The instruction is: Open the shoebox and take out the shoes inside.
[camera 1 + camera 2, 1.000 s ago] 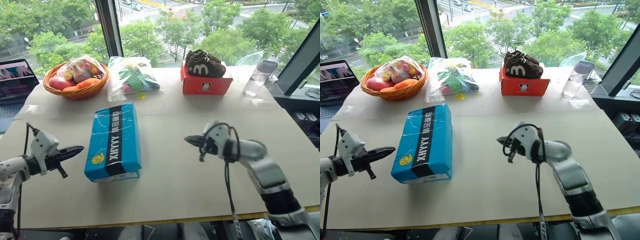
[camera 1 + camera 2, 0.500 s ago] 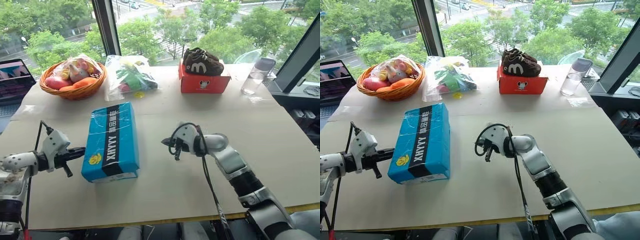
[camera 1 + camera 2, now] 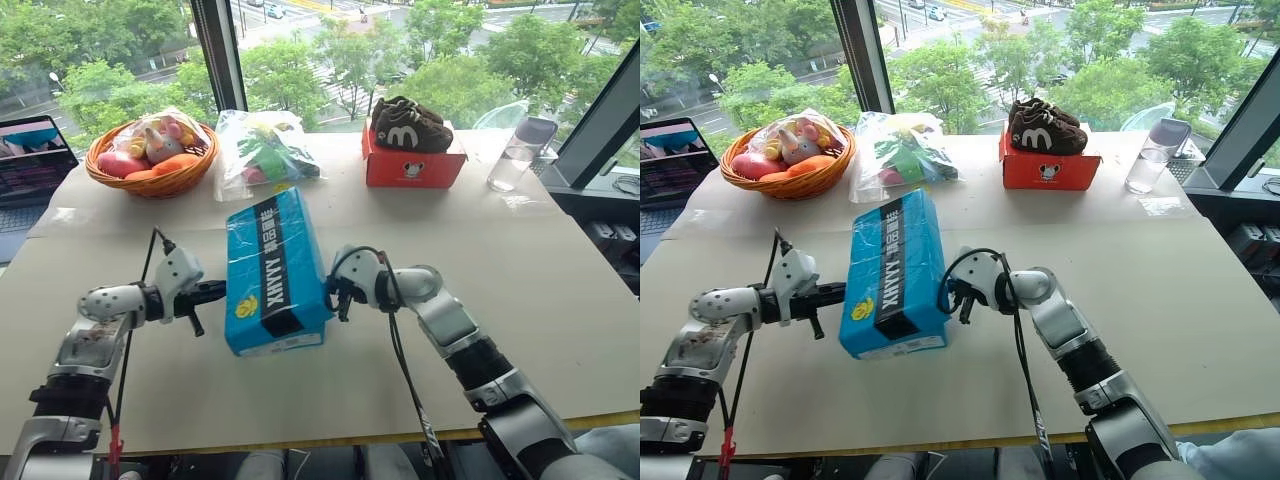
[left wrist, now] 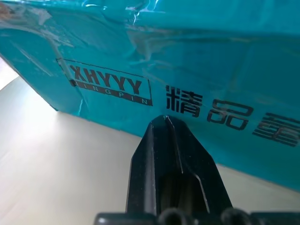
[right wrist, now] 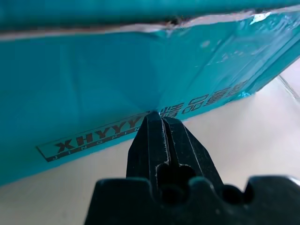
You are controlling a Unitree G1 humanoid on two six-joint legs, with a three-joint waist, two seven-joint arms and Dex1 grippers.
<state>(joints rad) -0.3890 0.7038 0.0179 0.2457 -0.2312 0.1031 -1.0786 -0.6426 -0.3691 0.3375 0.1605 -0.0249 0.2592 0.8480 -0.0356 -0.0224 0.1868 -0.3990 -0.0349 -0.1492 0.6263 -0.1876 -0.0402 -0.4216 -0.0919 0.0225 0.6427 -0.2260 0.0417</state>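
Squeezing the shoebox (image 3: pixel 272 272) evenly between the closed left gripper (image 3: pixel 222 291) and closed right gripper (image 3: pixel 329 290) should steady it before lifting the lid.

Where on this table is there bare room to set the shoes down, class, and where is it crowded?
Free: the wide stretch right of the right gripper, and the near edge in front of the shoebox. Crowded: the far edge, with basket, bag, red box and bottle.
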